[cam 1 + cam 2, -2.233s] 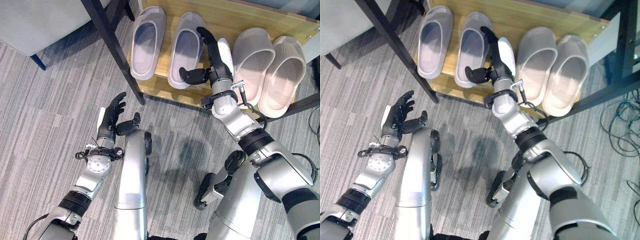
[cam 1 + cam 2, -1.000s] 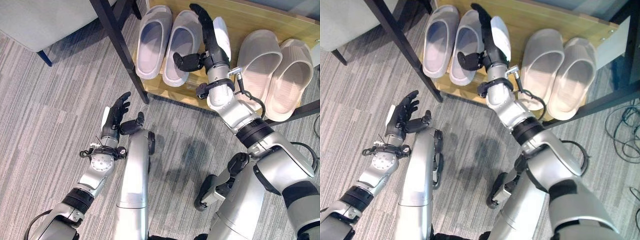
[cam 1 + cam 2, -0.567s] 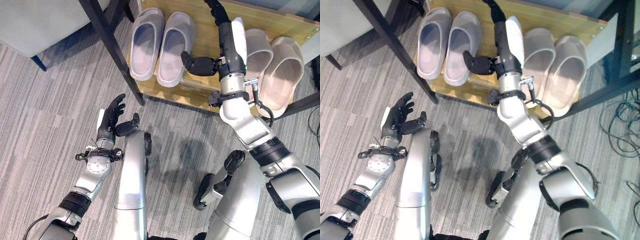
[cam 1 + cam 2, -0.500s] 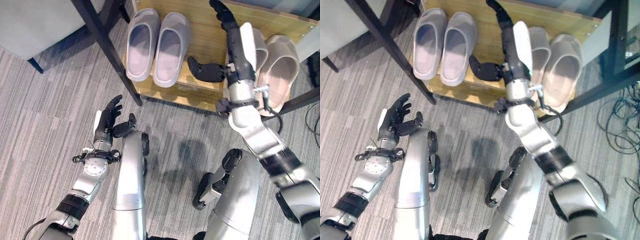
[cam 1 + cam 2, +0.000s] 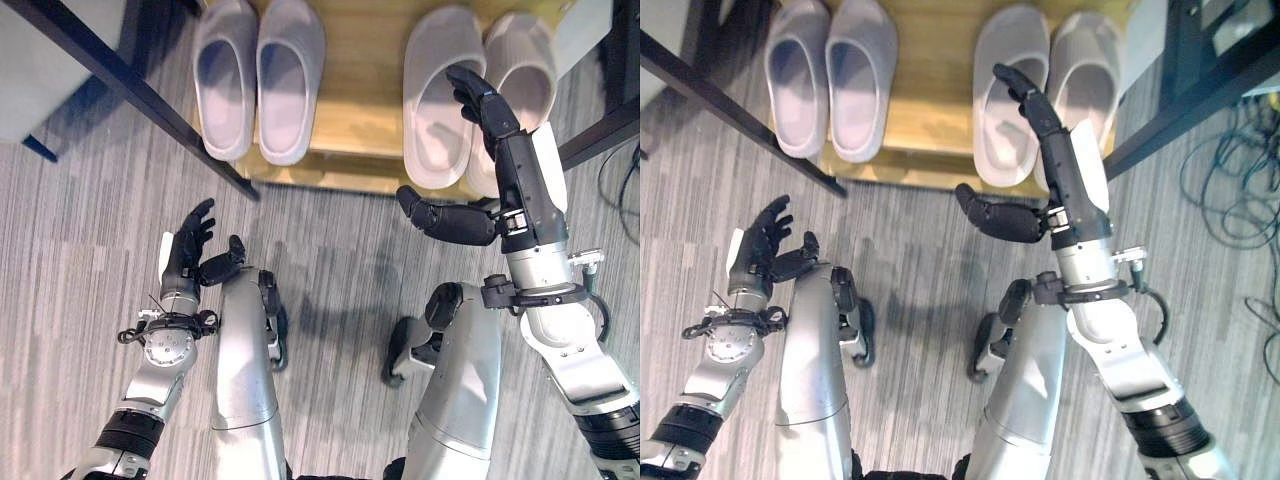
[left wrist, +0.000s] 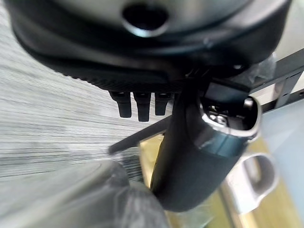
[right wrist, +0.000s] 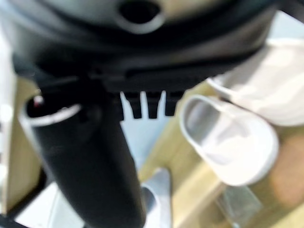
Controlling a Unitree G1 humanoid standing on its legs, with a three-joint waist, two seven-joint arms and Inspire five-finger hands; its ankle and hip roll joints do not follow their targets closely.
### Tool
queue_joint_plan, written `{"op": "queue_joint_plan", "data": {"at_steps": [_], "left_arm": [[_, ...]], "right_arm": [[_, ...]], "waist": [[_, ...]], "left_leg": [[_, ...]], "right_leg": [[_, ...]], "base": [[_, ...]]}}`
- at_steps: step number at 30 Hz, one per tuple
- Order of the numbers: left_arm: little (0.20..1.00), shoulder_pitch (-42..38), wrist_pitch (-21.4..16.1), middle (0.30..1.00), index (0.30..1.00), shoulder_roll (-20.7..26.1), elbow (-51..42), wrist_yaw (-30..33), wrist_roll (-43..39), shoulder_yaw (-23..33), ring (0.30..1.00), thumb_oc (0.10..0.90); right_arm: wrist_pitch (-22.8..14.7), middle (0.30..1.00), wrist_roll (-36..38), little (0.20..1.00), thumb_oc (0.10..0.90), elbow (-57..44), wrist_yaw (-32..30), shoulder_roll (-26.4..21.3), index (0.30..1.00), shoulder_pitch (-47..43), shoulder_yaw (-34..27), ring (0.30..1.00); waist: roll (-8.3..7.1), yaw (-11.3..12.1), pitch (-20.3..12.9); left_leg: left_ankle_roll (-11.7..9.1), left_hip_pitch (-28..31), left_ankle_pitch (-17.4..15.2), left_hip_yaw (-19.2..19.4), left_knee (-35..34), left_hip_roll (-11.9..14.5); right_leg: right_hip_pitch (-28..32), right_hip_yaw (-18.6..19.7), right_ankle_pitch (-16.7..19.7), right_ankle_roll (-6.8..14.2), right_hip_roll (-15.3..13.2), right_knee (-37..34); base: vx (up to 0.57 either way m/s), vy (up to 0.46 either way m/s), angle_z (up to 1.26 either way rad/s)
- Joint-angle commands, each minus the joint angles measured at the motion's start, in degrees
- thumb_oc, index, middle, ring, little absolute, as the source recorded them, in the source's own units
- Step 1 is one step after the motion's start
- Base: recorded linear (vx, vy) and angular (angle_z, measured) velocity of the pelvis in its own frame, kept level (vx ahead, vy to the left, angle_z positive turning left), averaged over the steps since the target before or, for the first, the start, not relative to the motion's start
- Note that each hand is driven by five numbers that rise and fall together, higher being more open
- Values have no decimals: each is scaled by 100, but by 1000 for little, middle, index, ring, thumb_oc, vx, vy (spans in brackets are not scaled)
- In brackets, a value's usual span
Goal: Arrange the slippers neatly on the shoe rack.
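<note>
So your right hand (image 5: pixel 497 190) is spread wide open with nothing in it, fingers straight and thumb sticking out to the side, sitting at the right of centre in the left eye frame. The beige slippers (image 5: pixel 437 95) are straight ahead of it, upper right of the frame, and your fingertips reach up over the opening of the inner one. Can't tell if they actually touch. Both beige ones lie toes up the frame, heels toward you, so their long axis runs pretty much in line with your fingers. The inner one's heel pokes out a bit over the front edge of the wooden shelf (image 5: pixel 365 100).

The grey slippers (image 5: pixel 260 75) are up in the upper left, tight together and parallel, looking sorted to me.

Your left hand (image 5: pixel 188 250) is loosely open and empty down at lower left, over the carpet (image 5: pixel 70 250), well apart from the rack.

So the right hand is clearly the nearer one, and I'd guess any nudge goes along the shoe's length, straight up the frame
</note>
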Motion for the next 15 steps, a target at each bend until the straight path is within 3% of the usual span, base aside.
{"op": "queue_joint_plan", "data": {"at_steps": [1,3,5,13,14,15], "left_arm": [[900,396,-491,900,900,14,-252,-144,313,-288,900,800],[900,506,-526,900,900,29,-203,-242,280,-373,900,800],[900,628,-568,900,900,81,-132,-399,291,-463,900,800],[900,1115,-478,900,900,80,390,-961,688,-1094,900,800],[900,1190,-441,900,900,46,631,-1085,847,-1266,900,800],[900,1198,-446,900,900,50,638,-1083,851,-1264,900,800]], "right_arm": [[-718,900,-277,900,800,-673,22,-262,900,-73,-593,900],[-694,900,-282,900,800,-373,138,-209,900,285,-418,900],[-618,900,-321,900,800,-34,339,-212,900,758,-262,900],[-315,900,-417,900,800,2114,830,246,900,1775,717,900],[-207,900,-645,900,800,3021,842,461,900,1766,1097,900],[-230,900,-662,900,800,3071,818,483,900,1741,1129,900]], "waist": [[-83,160,-840],[12,90,-1301],[18,11,-1522],[-117,-42,-1893],[-144,-3,-2026],[-142,-8,-1987]], "left_leg": [[302,-549,552,162,-1147,-93],[320,-546,841,119,-1728,-92],[292,-134,1101,176,-2484,-53],[152,2797,2300,404,-5910,-246],[126,3655,2567,458,-6861,-356],[124,3755,2607,458,-6949,-360]], "right_leg": [[323,-186,436,-159,-30,-1170],[480,-496,668,-77,-105,-1793],[944,-708,886,6,-174,-2561],[3716,-1442,1838,336,100,-5800],[4530,-1677,2066,520,270,-6545],[4628,-1693,2103,524,281,-6625]], "base": [[-54,90,-6],[-88,102,4],[-129,39,0],[-69,-21,3],[109,-35,9],[144,-51,9]]}}
